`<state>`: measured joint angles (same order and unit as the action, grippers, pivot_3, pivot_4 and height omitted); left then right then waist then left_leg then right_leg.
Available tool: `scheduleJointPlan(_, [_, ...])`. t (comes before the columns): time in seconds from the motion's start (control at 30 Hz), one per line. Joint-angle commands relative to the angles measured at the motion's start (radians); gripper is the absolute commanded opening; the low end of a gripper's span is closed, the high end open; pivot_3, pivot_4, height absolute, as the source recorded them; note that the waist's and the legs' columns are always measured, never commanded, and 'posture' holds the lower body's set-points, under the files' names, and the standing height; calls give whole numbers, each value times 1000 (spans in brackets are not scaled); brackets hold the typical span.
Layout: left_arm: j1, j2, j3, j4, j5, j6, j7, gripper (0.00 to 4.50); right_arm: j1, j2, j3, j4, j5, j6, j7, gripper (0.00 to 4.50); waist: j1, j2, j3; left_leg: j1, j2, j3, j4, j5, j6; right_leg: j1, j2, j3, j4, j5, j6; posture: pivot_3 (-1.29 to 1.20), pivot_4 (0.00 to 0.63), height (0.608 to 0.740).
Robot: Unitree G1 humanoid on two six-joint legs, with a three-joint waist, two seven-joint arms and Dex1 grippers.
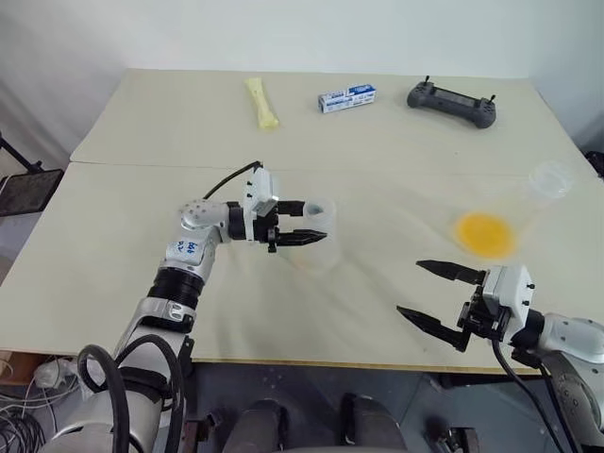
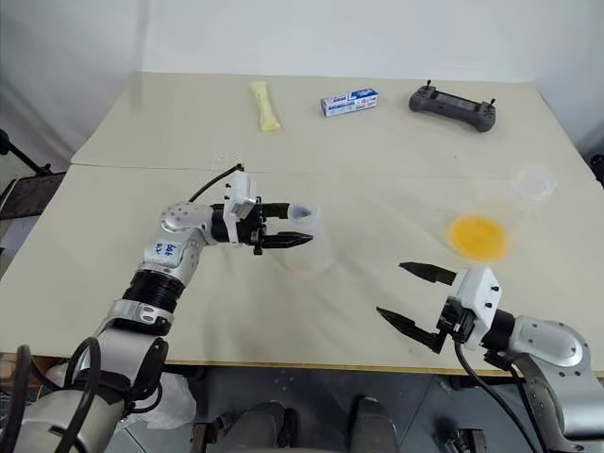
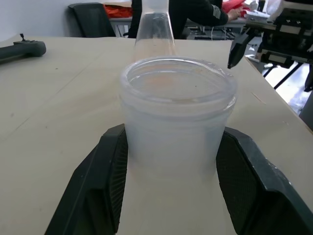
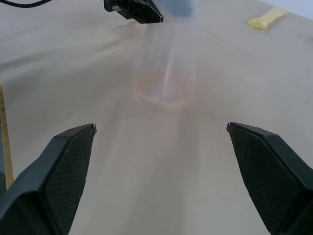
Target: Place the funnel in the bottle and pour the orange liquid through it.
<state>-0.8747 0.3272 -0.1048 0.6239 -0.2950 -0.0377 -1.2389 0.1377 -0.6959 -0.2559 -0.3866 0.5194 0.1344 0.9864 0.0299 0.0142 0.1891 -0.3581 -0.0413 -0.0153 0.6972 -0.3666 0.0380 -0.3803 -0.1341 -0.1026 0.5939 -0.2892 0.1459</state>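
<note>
Far left at the back, a pale yellow soft packet (image 1: 262, 102) lies flat on the beige desk (image 1: 123, 255), well apart from everything else.

Left hand (image 1: 314, 221) is out over the middle of the desk, pointing level twd the right. Its two black fingers (image 3: 100, 196) are pressed on either side of the small clear plastic funnel w/ the wide round rim (image 3: 177, 127) — pinching it, rim up. Right below stands the clear cone-shaped flask bottle (image 4: 164, 73), base on the desk, w/ a faint orange tint around the bottom. The funnel is at the top of the bottle's neck; can't tell whether the spout is actually seated inside.

Back centre: a small blue-and-white box (image 1: 346, 98). Just right of it is a dark grey handheld controller w/ two short antennas (image 1: 451, 102). Both are near the far edge.

Further right is a tall clear cone-shaped flask (image 1: 551, 179), upright. The translucent yellow-orange liquid (image 1: 484, 233) is pooled in its bottom — a small amt. The flask is well apart from the bottle.

Right hand (image 1: 409, 287) hovers near the front edge at the right, nearer than the flask, pointing twd the bottle. Its fingers (image 4: 63, 166) are spread wide w/ nothing between them.

In the left wrist view, a person's dark sleeve (image 3: 195, 12) shows beyond the desk.
</note>
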Motion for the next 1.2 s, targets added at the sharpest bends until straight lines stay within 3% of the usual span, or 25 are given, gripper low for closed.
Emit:
scheduleJointPlan(0.03, [-8, -7, -2, -9, 15, -12, -14, 2262, 9, 9, -31, -37, 14, -19, -16, 4500, 0, 0, 0, 0, 0, 0, 0, 0, 0, 0, 0, 0, 0, 0, 0, 0, 150, 740])
scheduleJointPlan(0.1, [-1, -12, -6, -16, 15, -6, -20, 2262, 3, 11, -23, -36, 10, -21, -25, 4500, 0, 0, 0, 0, 0, 0, 0, 0, 0, 0, 0, 0, 0, 0, 0, 0, 150, 740])
scheduleJointPlan(0.13, [4, -14, -7, -18, 17, -5, -21, 3002, 0, 12, -19, -35, 8, -21, -29, 4500, 0, 0, 0, 0, 0, 0, 0, 0, 0, 1, 0, 0, 0, 0, 0, 0, 150, 740])
scheduleJointPlan(0.3, [14, -12, -2, -27, 22, 19, -11, 4450, -6, 12, -14, -41, 8, -19, -41, 4500, -1, 0, 0, 0, 0, -1, 0, 0, 0, 1, 0, 0, 0, 0, 0, 0, 150, 740])
scheduleJointPlan(0.7, [68, 86, 86, -214, -39, 205, 13, 4450, -7, -22, -37, -38, 25, -2, -21, 4500, -4, 0, 0, 0, 0, -2, 0, 0, 0, 1, 0, 0, 1, 0, 0, 0, 150, 740])
scheduleJointPlan(0.83, [125, 169, 148, -335, -60, 293, 75, 4450, -27, -41, -44, -19, 33, 5, -1, 4500, -5, 0, 0, 0, 0, -2, 0, 0, 0, 1, 0, 0, 1, 0, 0, 0, 150, 740])
scheduleJointPlan(1.03, [276, 288, 277, -523, -107, 404, 177, 4450, -48, -60, -46, 8, 40, 15, 29, 4500, -6, 0, 0, 1, 1, -3, 0, 0, 0, 0, -1, 1, 1, 0, 0, 0, 150, 740])
scheduleJointPlan(1.2, [521, 384, 477, -648, -76, 358, 309, 4450, -107, -61, -21, 53, 38, 34, 51, 4500, -14, 0, 0, 1, 1, -3, -1, 0, -1, 0, -1, 2, 1, 0, 0, 0, 150, 740])
